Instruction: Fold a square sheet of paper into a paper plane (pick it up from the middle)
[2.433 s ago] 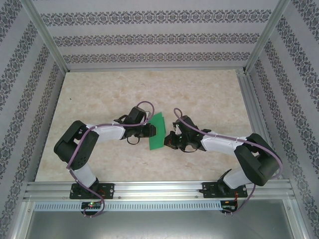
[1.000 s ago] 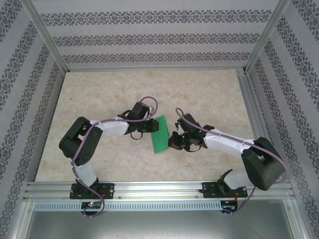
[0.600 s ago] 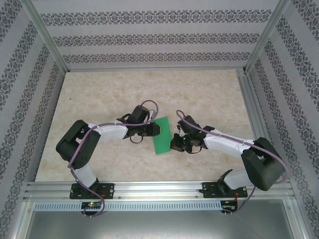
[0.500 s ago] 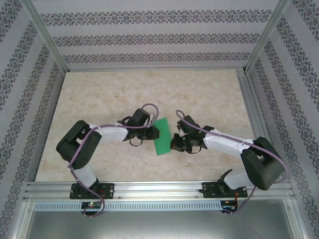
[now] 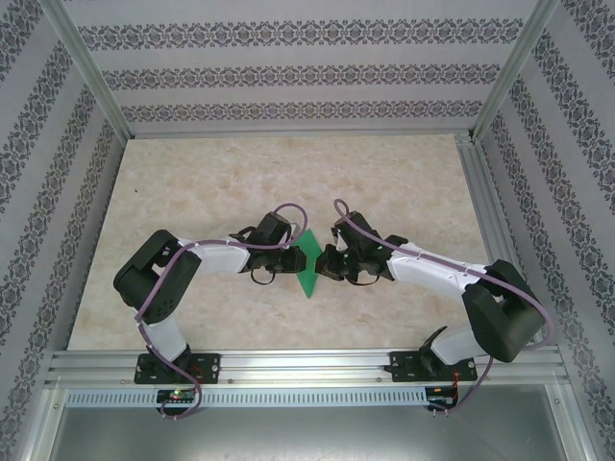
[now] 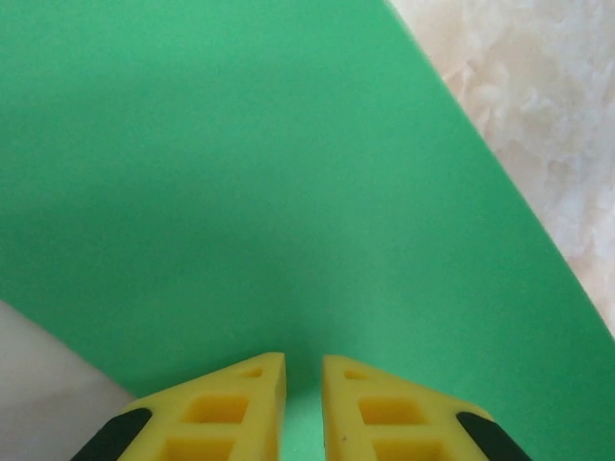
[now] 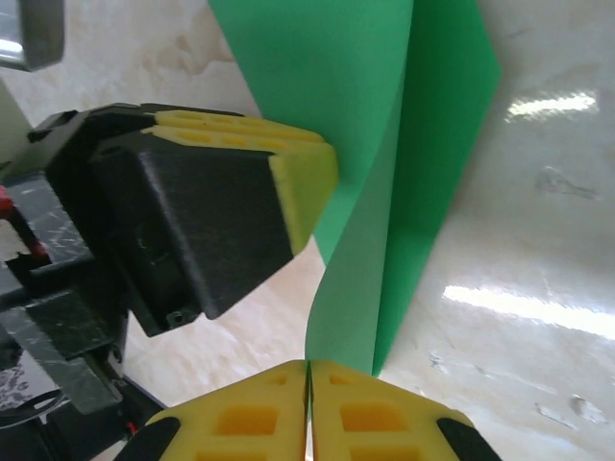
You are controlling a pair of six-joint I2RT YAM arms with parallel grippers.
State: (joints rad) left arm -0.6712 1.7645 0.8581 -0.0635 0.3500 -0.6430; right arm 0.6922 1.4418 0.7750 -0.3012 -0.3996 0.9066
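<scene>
Green paper (image 7: 356, 144), thin, smooth, softly curved

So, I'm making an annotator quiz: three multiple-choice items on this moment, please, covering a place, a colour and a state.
1. Where is the paper? A far left corner; B between left gripper and right gripper; C near right corner.
2. Paper colour? A white; B red; C green.
3. The right gripper is: A shut on the paper's edge; B wide open; C shut, empty.
Answers: B, the top view shows one on each side; C, green in every view; A, its fingers pinch the edge in the right wrist view.
</scene>
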